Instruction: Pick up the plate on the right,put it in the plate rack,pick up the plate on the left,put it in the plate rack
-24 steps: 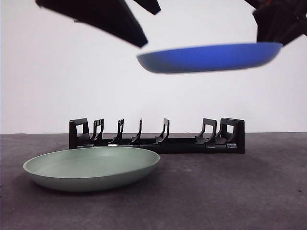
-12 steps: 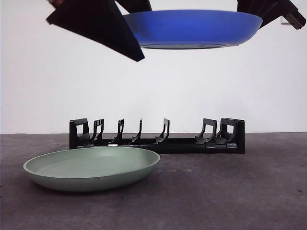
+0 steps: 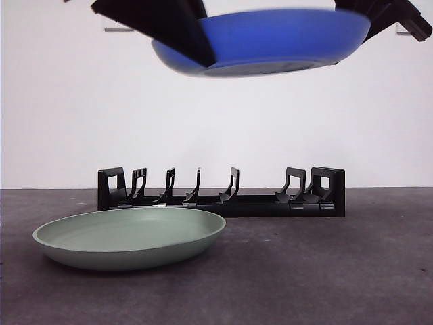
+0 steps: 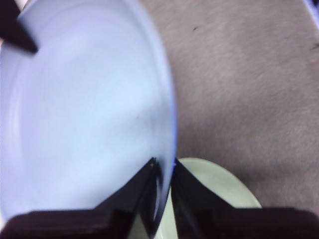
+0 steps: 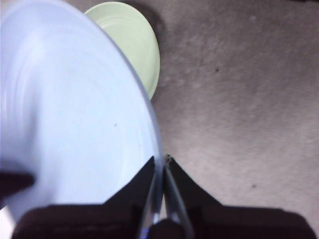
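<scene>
Blue plate (image 3: 270,40) hangs high in the air above the rack (image 3: 222,192), close to level, held at two opposite rims. Left gripper (image 4: 163,167) has its fingers pinched on one rim; right gripper (image 5: 159,164) has its fingers pinched on the other. Green plate (image 3: 128,237) lies flat on the table (image 3: 325,271) near its front left, just in front of the rack's left half. Rack stands further back, across the table's middle, every slot bare.
</scene>
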